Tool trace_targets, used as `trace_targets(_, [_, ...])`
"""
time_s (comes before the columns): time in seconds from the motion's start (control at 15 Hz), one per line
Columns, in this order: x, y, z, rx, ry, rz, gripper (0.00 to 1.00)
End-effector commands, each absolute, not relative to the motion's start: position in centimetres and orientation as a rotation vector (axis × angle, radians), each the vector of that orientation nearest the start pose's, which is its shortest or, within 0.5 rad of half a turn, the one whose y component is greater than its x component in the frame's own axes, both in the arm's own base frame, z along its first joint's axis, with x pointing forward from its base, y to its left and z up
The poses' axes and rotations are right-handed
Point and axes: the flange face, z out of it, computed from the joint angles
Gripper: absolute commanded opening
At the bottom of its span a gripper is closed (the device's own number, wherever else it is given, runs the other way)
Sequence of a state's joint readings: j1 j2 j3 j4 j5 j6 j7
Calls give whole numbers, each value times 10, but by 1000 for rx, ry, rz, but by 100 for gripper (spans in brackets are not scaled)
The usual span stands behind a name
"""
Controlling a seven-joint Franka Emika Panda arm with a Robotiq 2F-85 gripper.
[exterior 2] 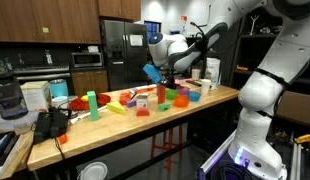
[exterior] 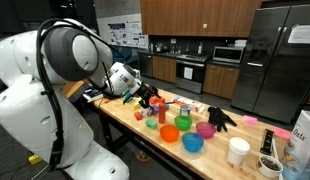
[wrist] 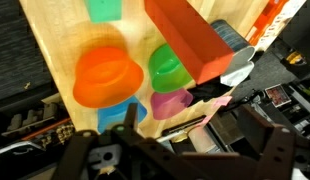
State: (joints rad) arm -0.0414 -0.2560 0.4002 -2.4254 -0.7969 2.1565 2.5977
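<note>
From where I stood, the white arm [exterior 2: 257, 80] reached in over the wooden table [exterior 2: 100, 120], and its gripper [exterior 2: 161, 76] hung with jaws spread just above a red block [exterior 2: 160, 94], holding nothing. Beside the block sat a green bowl [exterior 2: 171, 95] and an orange bowl [exterior 2: 182, 100]. A white cup [exterior 2: 92, 100] and a black glove [exterior 2: 50, 123] lay further along.

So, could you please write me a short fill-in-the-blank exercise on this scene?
Above the wooden table, the empty gripper is ___, not shut. The biggest bowl in the wrist view is ___. The glove on the table is ___.
Missing words: open; orange; black.
</note>
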Motion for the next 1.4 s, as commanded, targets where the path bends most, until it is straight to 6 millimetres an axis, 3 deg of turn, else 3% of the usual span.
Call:
trace_targets(0.0, [442,117,446,-1790,2269,-1319,100])
trace_targets(0.07, [445,115,451,-1771,2226,-1348,100])
trace_targets(0.2, [449,121,445,-1745,2148,-1398,100])
trace_targets(0.27, [447,116,456,-1784,2129,-1421,100])
trace_targets(0.4, [448,128,430,-1853,2143,-1392,100])
trace_targets(0.67, [438,135,411,-1963,2185,-1360,100])
trace_targets(0.93, [433,141,398,-1987,2271,-1304,100])
trace_targets(1.07, [435,133,400,-1993,2315,-1299,100])
trace_targets(1.33, [428,139,396,-1977,2395,-1255,100])
